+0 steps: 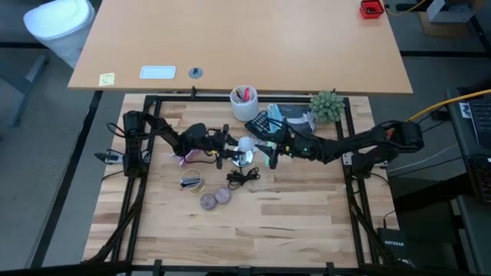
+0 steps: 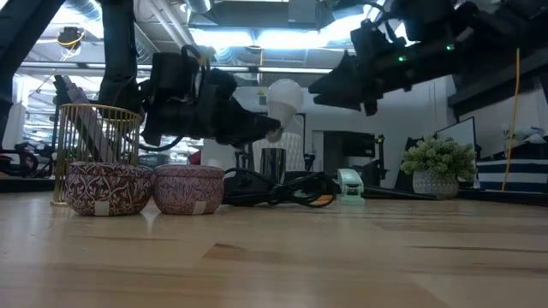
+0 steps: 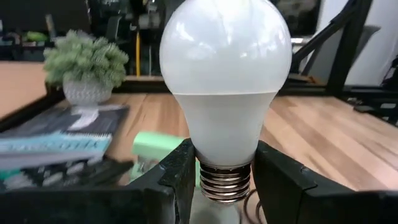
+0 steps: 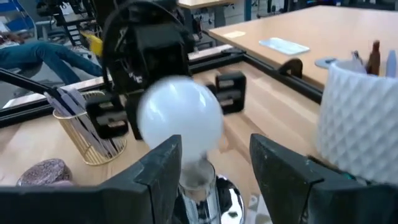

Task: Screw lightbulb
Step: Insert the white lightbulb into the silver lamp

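- Nearest the front of the wooden table (image 1: 291,222): two low round purple patterned tins (image 2: 141,188), side by side and touching, lids on, contents hidden.
- Just behind and left of them: gold wire basket (image 2: 92,145) holding slanted stick-like items, kind impossible to tell.
- Behind the tins, mid-table: tangle of black cable (image 1: 242,177) lying flat.
- Above the cable: small white rounded glass lightbulb with silvery metal screw base (image 3: 225,93), upright, raised off the table between the two arms.
- Left gripper (image 3: 225,180) clamped on the lightbulb, one dark finger pressing each side of the neck just above the threads.
- Right gripper (image 4: 211,168) facing it from the other side, fingers apart just short of the globe; not touching it.
- Farther back: white patterned cup (image 1: 245,103) with pens and a red item standing in it.
- Beside that cup: black calculator (image 1: 259,123), then stacked papers or books (image 1: 291,116).
- At the rear right: small green plant in a white pot (image 1: 328,106).
- Beyond the frame: large tan tabletop (image 1: 238,42) with a yellow sticky note (image 1: 107,78), a pale flat card (image 1: 158,73) and a red box (image 1: 371,8).
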Motion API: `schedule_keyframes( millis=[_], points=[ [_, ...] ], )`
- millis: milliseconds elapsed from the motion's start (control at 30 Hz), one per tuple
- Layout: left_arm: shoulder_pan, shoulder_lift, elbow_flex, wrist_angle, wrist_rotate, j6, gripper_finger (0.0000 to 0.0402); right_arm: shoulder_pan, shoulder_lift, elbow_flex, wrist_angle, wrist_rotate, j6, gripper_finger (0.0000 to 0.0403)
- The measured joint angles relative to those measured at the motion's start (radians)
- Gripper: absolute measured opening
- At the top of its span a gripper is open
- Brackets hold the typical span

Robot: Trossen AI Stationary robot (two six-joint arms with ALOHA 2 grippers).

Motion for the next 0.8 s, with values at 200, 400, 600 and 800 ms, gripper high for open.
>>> schedule_keyframes(
  millis=[200,400,600,800],
  points=[
    [0.0,0.0,0.0,-0.027,-0.002,0.005,0.0129,0.0,0.001,0.02,-0.002,0.0,-0.039,0.0195],
    [-0.001,0.0,0.0,-0.061,-0.002,0.005,0.0129,0.0,0.001,0.021,-0.004,0.0,-0.039,0.0195],
    [-0.003,0.0,0.0,-0.08,-0.015,0.007,0.0129,0.0,0.05,0.022,0.006,-0.001,-0.038,0.0195],
    [-0.003,0.0,0.0,-0.097,-0.018,0.023,0.0129,0.0,0.11,0.038,0.095,-0.045,-0.037,0.0195]
  ],
)
